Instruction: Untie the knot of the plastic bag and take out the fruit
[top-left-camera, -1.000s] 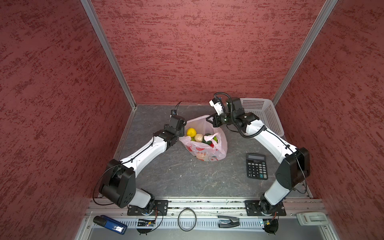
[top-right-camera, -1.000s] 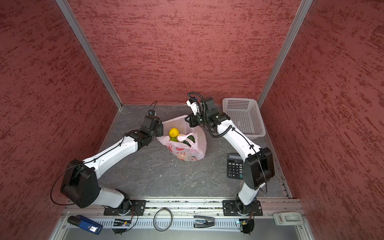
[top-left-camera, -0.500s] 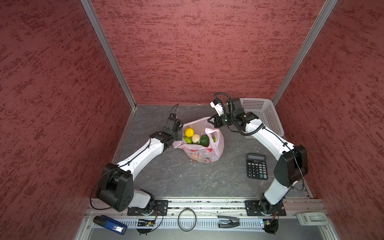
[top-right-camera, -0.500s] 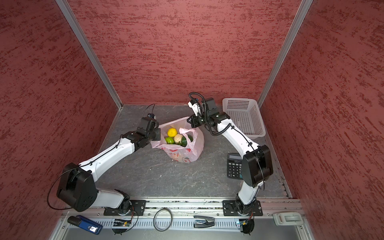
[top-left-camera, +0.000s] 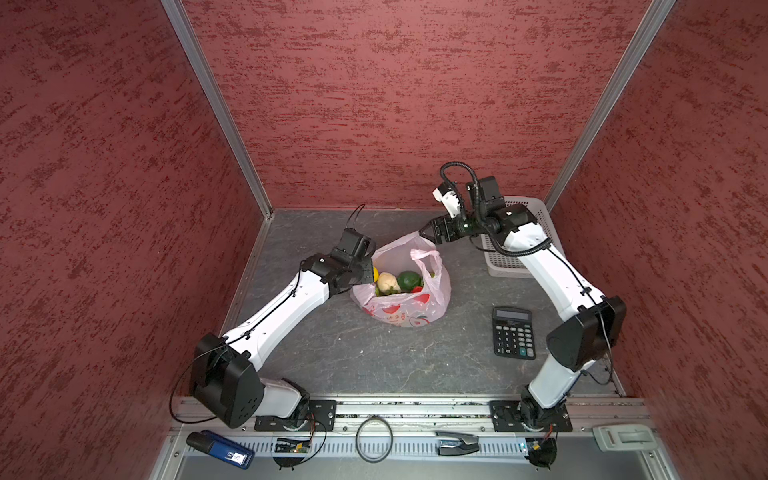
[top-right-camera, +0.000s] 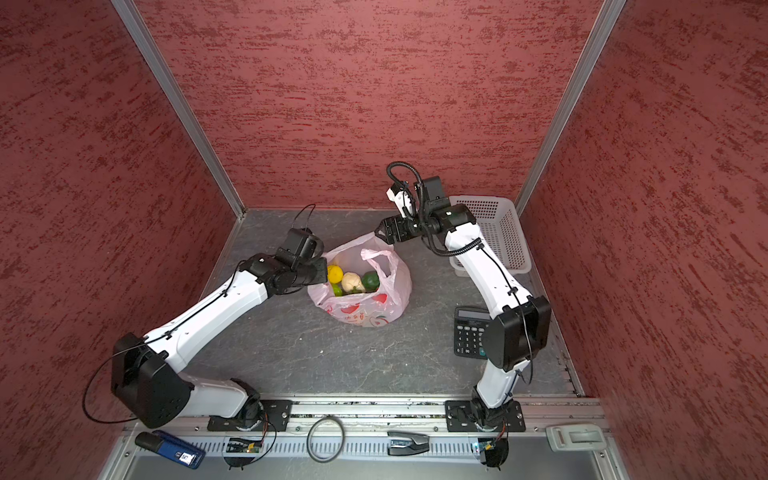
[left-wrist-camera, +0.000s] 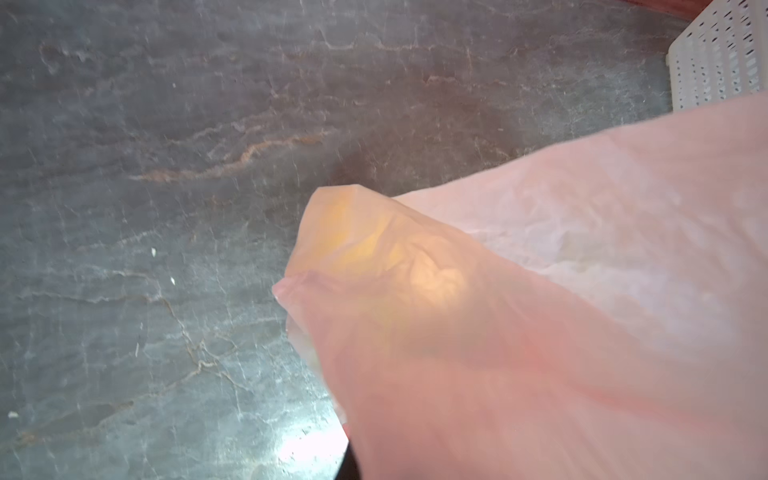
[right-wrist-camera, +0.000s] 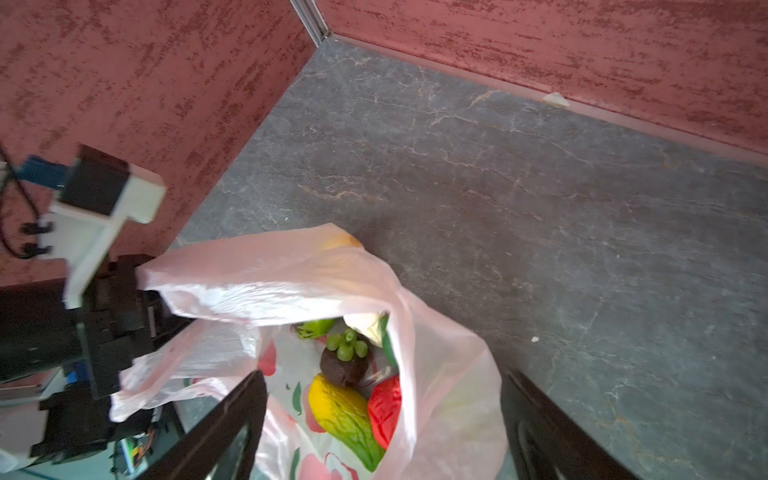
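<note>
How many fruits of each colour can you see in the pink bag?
yellow fruit: 1
cream fruit: 1
dark green fruit: 1
light green fruit: 1
purple fruit: 1
red fruit: 1
yellow-green fruit: 1
Total: 7 showing in the bag; more may be hidden.

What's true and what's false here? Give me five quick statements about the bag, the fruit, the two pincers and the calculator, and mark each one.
1. The plastic bag is open at the top, with fruit showing inside. True.
2. The right pincer is clamped shut. False: its fingers stand wide apart above the bag.
3. The calculator sits in the white basket. False: it lies on the table, apart from the basket.
4. The left pincer is shut on the bag's rim. True.
5. A knot ties the bag's handles together. False: no knot shows, and a handle strap stands loose.
</note>
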